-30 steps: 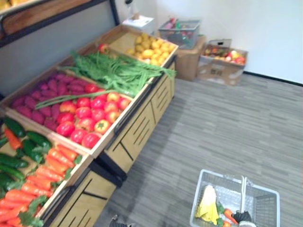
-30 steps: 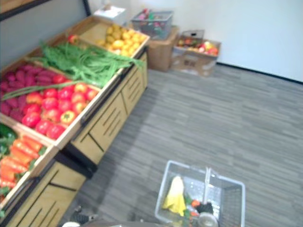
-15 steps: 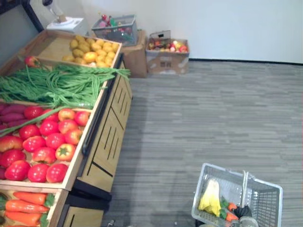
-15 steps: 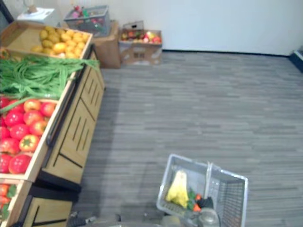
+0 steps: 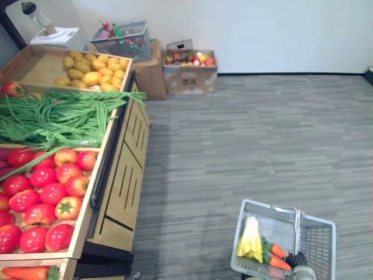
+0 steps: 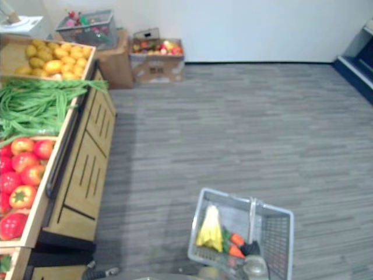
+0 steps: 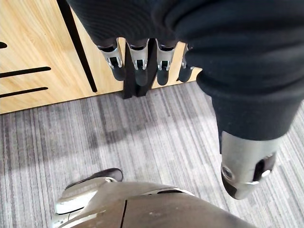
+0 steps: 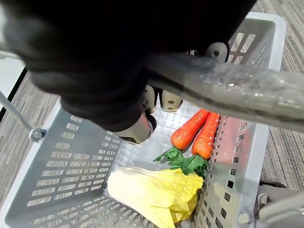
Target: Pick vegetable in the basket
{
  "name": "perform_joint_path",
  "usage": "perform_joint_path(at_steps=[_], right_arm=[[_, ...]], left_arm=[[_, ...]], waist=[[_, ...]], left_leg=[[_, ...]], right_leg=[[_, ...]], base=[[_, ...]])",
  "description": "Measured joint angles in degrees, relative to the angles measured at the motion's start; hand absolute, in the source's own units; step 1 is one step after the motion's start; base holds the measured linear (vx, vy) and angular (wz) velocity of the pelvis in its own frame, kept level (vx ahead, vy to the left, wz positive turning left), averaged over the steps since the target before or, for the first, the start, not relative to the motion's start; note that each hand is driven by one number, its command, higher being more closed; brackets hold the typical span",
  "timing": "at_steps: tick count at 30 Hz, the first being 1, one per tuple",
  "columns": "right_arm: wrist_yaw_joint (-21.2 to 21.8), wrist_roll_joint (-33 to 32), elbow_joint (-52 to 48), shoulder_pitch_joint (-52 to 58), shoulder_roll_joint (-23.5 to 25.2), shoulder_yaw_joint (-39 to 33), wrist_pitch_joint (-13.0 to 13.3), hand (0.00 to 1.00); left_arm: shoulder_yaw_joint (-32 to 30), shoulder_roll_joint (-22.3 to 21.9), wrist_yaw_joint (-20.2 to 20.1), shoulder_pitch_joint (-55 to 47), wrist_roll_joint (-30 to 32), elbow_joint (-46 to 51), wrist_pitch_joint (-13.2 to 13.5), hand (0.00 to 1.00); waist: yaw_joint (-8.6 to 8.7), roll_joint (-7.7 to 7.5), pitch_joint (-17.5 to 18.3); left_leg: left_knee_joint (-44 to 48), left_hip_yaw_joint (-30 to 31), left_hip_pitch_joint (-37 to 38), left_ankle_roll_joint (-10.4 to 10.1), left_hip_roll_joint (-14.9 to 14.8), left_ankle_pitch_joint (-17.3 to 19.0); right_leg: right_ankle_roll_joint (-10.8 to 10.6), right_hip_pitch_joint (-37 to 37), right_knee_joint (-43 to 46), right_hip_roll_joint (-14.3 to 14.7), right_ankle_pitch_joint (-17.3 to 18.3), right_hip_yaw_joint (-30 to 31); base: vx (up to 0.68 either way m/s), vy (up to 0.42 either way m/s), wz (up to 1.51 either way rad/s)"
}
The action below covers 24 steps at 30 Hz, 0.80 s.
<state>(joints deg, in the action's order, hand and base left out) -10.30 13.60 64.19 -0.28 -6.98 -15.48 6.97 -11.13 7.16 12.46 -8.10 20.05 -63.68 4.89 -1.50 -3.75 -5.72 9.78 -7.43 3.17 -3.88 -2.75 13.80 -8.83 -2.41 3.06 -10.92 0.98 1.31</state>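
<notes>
I find the right hand [image 8: 137, 126] closed round the handle [image 8: 228, 92] of the grey basket [image 5: 274, 207], fingers curled under the bar. The basket sits low to the robot's right, over the grey floor [image 5: 245, 134], well apart from the wooden produce stand [image 5: 119, 181]. Inside it lie a yellow cabbage [image 8: 152, 190] and two carrots [image 8: 190, 130], side by side against one wall. The left hand [image 7: 137, 59] hangs by the stand front, fingers straight, holding nothing.
</notes>
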Motion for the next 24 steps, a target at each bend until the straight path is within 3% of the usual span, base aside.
perform_joint_path(at_steps=[3,13,24], right_arm=[[0.0,0.0,1.0,0.2,0.4,-0.8,-0.5,1.00],[0.3,-0.1,2.0,2.2,0.3,-4.0,-0.4,1.00],[1.3,0.0,2.1,3.6,0.3,-4.2,-0.4,1.00]], left_arm=[[0.0,-0.1,-0.1,-0.1,-1.8,0.0,0.0,0.00],[-0.1,-1.3,-1.8,-0.8,-5.7,-0.4,0.1,0.00],[-2.2,-2.1,-3.8,-1.3,-12.5,-2.5,0.0,0.00]], waist=[[0.00,-0.04,0.7],[0.42,2.51,2.7],[1.19,2.29,2.8]], left_leg=[[-0.2,0.0,0.1,0.0,-0.2,0.0],[-0.7,-0.6,1.7,-0.4,-3.4,0.2],[-1.6,-3.2,5.1,-0.9,-3.9,0.4]], right_leg=[[-0.2,1.7,-2.9,-0.1,-1.1,-1.7],[0.2,3.7,-5.2,3.2,-2.5,-2.7],[0.1,6.7,-7.7,3.6,-4.1,-0.8]], base=[[-0.03,-0.032,0.02],[-0.03,-0.062,-0.04],[-0.04,-0.014,-0.11]])
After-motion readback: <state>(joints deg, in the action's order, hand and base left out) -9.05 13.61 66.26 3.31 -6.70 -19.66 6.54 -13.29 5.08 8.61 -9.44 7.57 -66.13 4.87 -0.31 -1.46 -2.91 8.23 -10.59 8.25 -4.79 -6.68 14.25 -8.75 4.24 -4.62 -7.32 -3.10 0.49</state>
